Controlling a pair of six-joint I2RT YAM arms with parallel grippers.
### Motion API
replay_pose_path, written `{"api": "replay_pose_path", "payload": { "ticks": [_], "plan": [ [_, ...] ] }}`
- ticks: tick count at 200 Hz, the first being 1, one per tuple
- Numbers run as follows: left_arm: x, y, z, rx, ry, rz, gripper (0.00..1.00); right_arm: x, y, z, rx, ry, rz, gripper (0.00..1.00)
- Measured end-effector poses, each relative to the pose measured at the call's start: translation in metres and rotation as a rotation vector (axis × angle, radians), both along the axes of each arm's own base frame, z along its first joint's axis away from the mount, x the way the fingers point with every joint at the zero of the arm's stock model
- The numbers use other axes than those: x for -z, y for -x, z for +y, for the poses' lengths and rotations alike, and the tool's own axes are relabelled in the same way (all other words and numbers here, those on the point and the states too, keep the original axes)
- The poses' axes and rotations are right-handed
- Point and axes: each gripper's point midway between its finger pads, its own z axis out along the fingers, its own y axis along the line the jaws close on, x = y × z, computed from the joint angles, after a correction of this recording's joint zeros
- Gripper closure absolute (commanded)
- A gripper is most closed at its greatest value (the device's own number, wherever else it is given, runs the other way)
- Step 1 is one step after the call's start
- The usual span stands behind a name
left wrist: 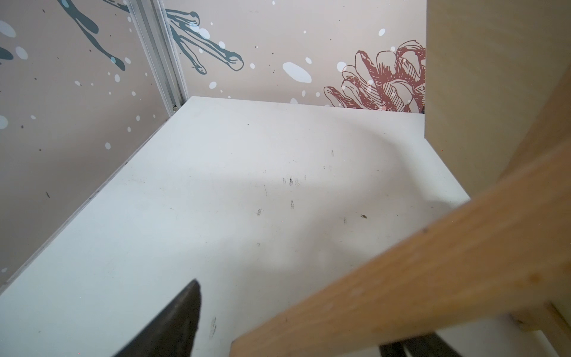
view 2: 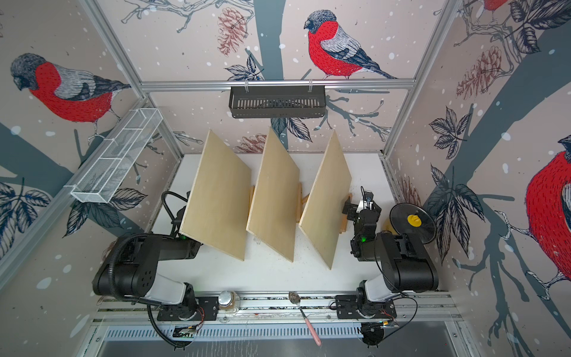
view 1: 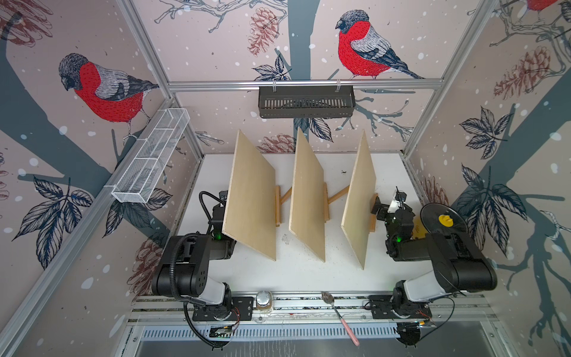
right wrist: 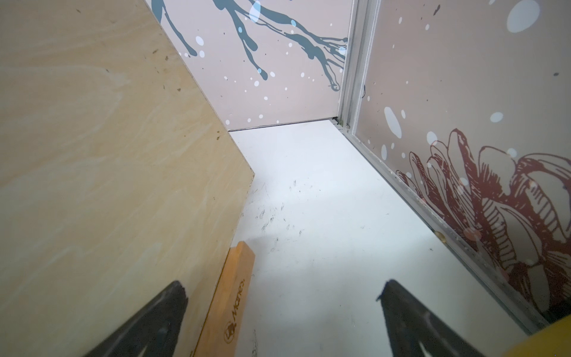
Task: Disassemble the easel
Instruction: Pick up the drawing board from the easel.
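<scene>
Plywood boards lean on three wooden easels (view 1: 326, 201) on the white table (view 1: 302, 275); the left gripper (left wrist: 293, 315) is tucked behind the leftmost board (view 1: 250, 197), fingers (left wrist: 173, 324) either side of that easel's rear leg (left wrist: 432, 262), though whether they pinch it I cannot tell. The right gripper (right wrist: 284, 287) gapes empty, the rightmost board (right wrist: 108, 154) just beside one finger and its easel's base bar (right wrist: 234, 293) just ahead of the gap.

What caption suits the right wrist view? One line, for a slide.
Right jaws open beside the pale plywood panel and its orange wooden ledge strip, above the white tabletop.
</scene>
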Motion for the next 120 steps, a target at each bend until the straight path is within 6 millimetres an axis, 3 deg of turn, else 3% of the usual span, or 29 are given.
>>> {"api": "replay_pose_path", "payload": {
  "ticks": [38,67,82,120],
  "plan": [
    [-0.006,-0.002,0.010,-0.062,0.002,0.016,0.50,0.000,0.000,0.000,0.000,0.000,0.000,0.01],
    [-0.045,-0.016,0.033,-0.203,-0.009,0.004,0.69,0.000,0.000,0.000,0.000,0.000,-0.001,0.01],
    [-0.055,-0.012,0.044,-0.264,-0.023,0.023,0.69,0.000,0.000,0.000,0.000,0.000,-0.001,0.00],
    [-0.053,0.011,0.063,-0.381,-0.018,0.075,0.66,0.000,0.000,0.000,0.001,0.003,0.000,0.01]
  ]
}}
